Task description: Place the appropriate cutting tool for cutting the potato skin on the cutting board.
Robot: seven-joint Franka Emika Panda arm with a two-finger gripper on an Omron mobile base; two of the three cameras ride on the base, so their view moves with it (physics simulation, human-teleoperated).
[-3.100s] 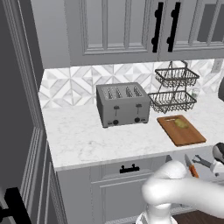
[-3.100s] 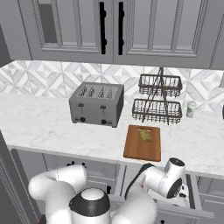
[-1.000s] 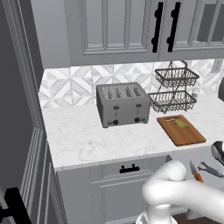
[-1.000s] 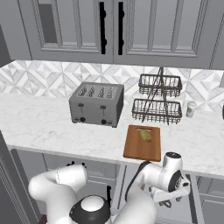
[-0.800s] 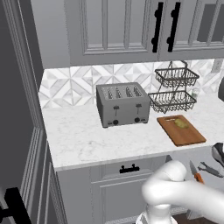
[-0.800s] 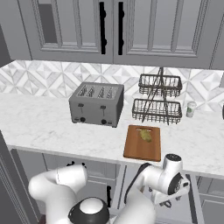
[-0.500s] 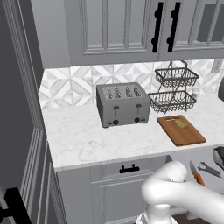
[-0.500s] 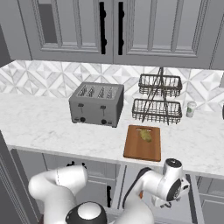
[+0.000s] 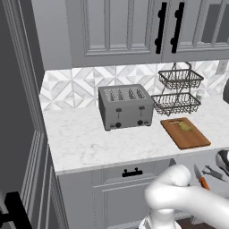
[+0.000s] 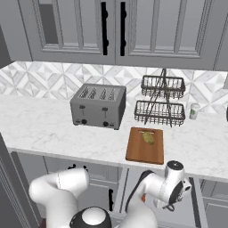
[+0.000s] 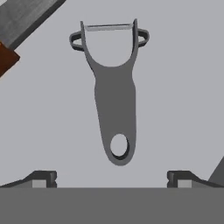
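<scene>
We see the peeler [image 11: 114, 100] lying flat on a plain grey drawer floor [image 11: 175, 87], its Y-shaped blade end toward the top of the hand view and the hole in its handle toward the bottom. The gripper [image 11: 112, 177] hangs over it with jaws spread wide and nothing between them; the fingertips [image 11: 41, 177] stand to either side of the handle end, clear of it. In the upper left corner of that view lies the knife [image 11: 22, 26], grey blade and a bit of orange-brown handle, apart from the peeler.

From the left base view, the same peeler [image 9: 214, 172] and the orange-handled knife [image 9: 200, 176] sit in the open drawer [image 9: 192, 162] below the counter's front edge, side by side (the peeler is tiny here and its outline is hard to make out).

On the counter [image 10: 44, 129], the cutting board [image 10: 145, 145] lies against the front edge, just in front of the two-tier wire basket [image 10: 161, 100]. The potato [image 10: 148, 137] rests on the board's back half. The toaster [image 10: 98, 106] stands to the board's left, nearer the back wall.
</scene>
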